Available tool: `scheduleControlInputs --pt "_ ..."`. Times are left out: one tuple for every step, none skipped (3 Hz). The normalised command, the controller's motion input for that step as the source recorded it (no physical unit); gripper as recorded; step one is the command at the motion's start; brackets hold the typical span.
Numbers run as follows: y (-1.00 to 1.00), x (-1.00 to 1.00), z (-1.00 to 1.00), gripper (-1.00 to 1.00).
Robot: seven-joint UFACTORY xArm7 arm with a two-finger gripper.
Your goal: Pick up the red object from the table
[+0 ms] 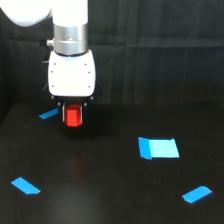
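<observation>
Lying nearest on the wide matte black table (110, 200) are flat blue tape strips (25, 185) at seven and four o'clock, a light-blue rectangle (158, 148) beyond. Farther back, at ten o'clock, the small glossy red faceted block (73, 115) hangs upright directly beneath the smooth white gripper (73, 112). Its dark fingers look closed on the block, apparently lifted clear.

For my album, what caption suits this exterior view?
White gripper holding a red object over a black table marked with blue tape pieces.

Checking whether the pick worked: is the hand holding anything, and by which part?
Yes. The hand grips the red block by its upper part, with the lower part hanging free below. It appears lifted off the black table.
</observation>
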Motion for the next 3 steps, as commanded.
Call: scheduleControlInputs --pt "-0.17 0.21 1.0 -1.0" --pt "-0.21 -0.01 0.91 -1.0" --pt "-0.14 -0.07 0.91 -1.0"
